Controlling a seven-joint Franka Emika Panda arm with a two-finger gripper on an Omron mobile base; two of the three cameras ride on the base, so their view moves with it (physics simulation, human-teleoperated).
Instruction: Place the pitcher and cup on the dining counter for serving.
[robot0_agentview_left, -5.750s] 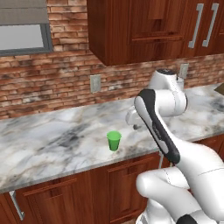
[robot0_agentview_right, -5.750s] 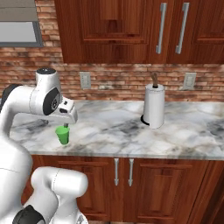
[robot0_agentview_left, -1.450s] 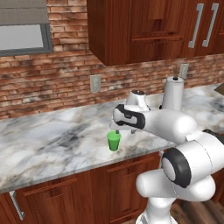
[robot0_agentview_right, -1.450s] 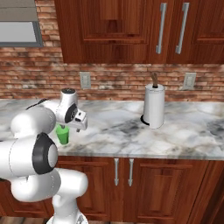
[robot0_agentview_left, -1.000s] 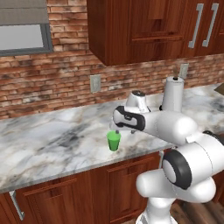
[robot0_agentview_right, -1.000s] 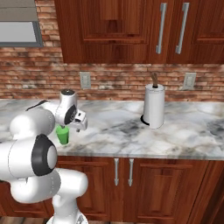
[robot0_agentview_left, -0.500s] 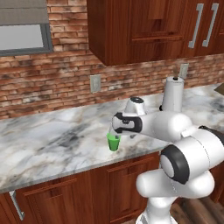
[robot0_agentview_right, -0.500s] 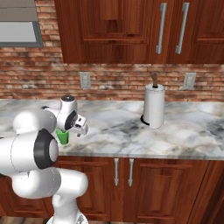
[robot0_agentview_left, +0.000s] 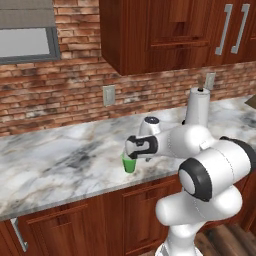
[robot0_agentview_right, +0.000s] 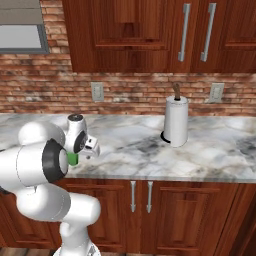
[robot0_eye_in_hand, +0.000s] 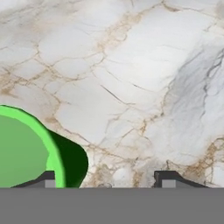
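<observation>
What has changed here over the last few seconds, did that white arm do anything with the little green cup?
The arm swung from upright down and forward, bringing its gripper low onto the cup. In the hand view one finger is at the cup's rim, the other over bare marble; the cup is not gripped yet. The cup, the paper towel roll and the worktop stayed put.

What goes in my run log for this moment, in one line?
phase: reaching for cup | gripper: open, low over cup rim, cup off-centre by one finger | cup: upright on marble worktop | not grasped
</observation>
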